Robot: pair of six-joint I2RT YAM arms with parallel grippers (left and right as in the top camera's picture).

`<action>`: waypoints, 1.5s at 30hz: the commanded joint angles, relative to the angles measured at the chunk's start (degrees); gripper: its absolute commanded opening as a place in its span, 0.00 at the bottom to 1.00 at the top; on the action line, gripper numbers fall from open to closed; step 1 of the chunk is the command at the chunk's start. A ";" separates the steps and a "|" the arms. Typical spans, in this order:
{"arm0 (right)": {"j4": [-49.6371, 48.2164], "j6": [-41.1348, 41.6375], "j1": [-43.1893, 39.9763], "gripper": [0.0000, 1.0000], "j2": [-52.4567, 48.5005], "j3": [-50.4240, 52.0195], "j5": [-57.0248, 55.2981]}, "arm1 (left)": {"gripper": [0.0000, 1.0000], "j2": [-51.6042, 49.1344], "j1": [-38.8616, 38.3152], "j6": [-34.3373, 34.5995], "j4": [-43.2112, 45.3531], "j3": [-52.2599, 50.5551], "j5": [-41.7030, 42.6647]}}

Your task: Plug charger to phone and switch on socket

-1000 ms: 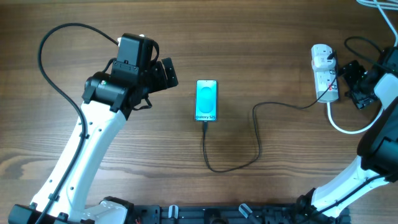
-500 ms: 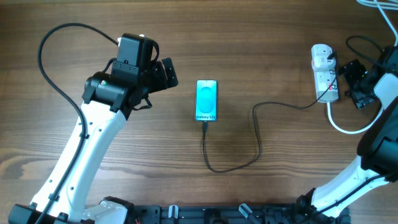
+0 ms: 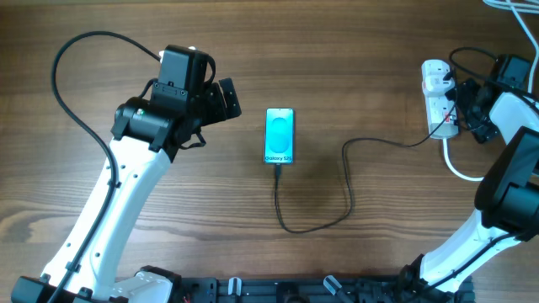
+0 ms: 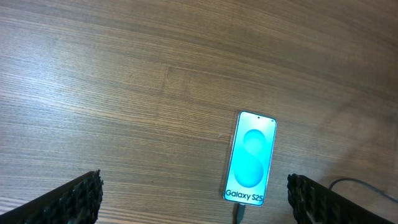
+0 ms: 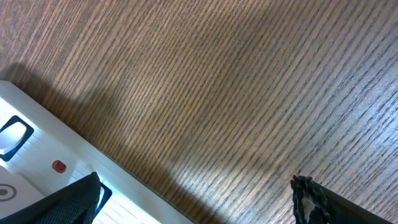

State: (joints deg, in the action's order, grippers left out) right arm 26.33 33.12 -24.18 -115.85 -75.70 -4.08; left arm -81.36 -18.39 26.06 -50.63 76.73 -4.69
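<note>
- Brown wood-grain worktop (image 3: 396, 50) carries everything. Broad bare wood lies beyond the phone and between the phone and the socket.
- The phone (image 3: 280, 135) lies flat near the middle, cyan screen up. Its long edges run away from the robot, and its white "Galaxy S25" band is at the near end.
- The charger (image 3: 349, 181), a thin black cable, meets the phone's near short edge. In the left wrist view its connector tip (image 4: 238, 214) sits against that edge.
- From there the cable loops toward the robot, climbs, bends right and runs past the near end of the socket to a plug near its far end.
- The socket (image 3: 435, 93) lies lengthwise, front to back, close to the right border of the overhead view. A white cord (image 3: 459, 172) curls off its near end toward the right arm.
- The left jaws are spread wide and hold nothing. They hover left of the phone and apart from it, with a strip of bare wood between.
- In the left wrist view the left fingers (image 4: 74, 196) fill the lower corners, and the phone lies ahead, nearer the right-hand one.
- The right jaws are also spread wide and hold nothing, just beside the socket's right long edge.
- In the right wrist view one right finger (image 5: 78, 199) overlaps the strip's white edge near a small red mark (image 5: 58, 165). I cannot tell whether it touches. The other finger is over bare wood.
</note>
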 commanded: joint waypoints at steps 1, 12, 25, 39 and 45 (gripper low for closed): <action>0.02 -0.13 0.39 1.00 -1.05 -0.70 1.16 | 1.00 0.31 0.24 0.55 -0.02 -0.11 -0.79; -0.33 -2.08 0.39 1.00 -1.05 -0.70 6.08 | 1.00 0.31 0.24 0.55 -0.02 -0.11 -0.79; 0.94 -3.15 0.63 1.00 -1.05 -0.70 6.25 | 1.00 0.31 0.24 0.55 -0.02 -0.11 -0.79; 0.92 -3.10 1.90 1.00 -1.07 -0.70 5.57 | 1.00 0.31 0.24 0.55 -0.02 -0.11 -0.79; 1.01 -3.15 1.90 1.00 -3.37 -0.70 5.66 | 1.00 0.31 0.24 0.55 -0.02 -0.11 -0.79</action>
State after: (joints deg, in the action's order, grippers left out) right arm 26.33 31.62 -24.14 -115.92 -76.01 -0.27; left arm -81.36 -18.39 26.09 -50.63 76.73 -4.67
